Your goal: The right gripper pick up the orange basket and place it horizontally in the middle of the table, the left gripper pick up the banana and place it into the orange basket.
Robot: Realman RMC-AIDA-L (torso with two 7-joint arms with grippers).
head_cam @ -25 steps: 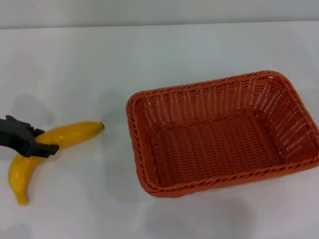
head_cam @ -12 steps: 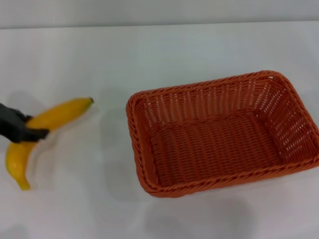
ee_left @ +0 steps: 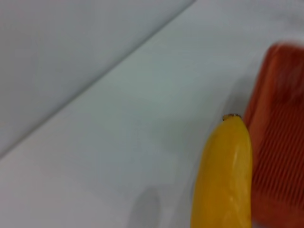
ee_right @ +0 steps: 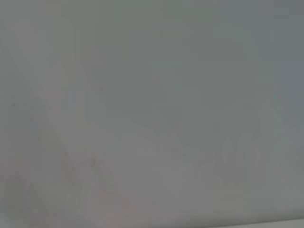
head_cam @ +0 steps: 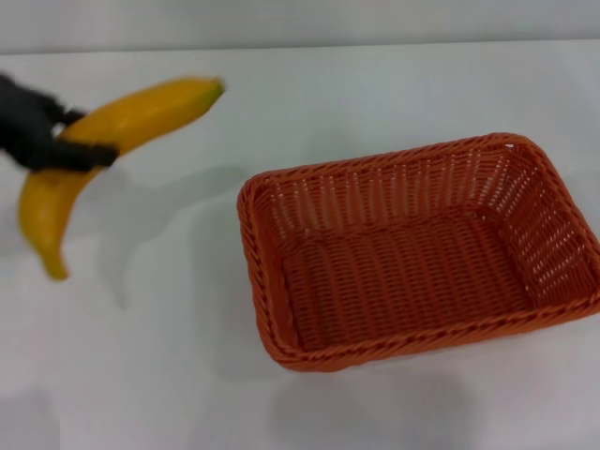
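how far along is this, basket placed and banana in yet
Done, by the look of it: the orange basket sits lengthwise, open side up, on the table, with no right gripper in view. In hand: the left gripper is shut on the banana, held in the air off the table, to the basket's left. Left: carry it over the rim and release it; the basket is empty.
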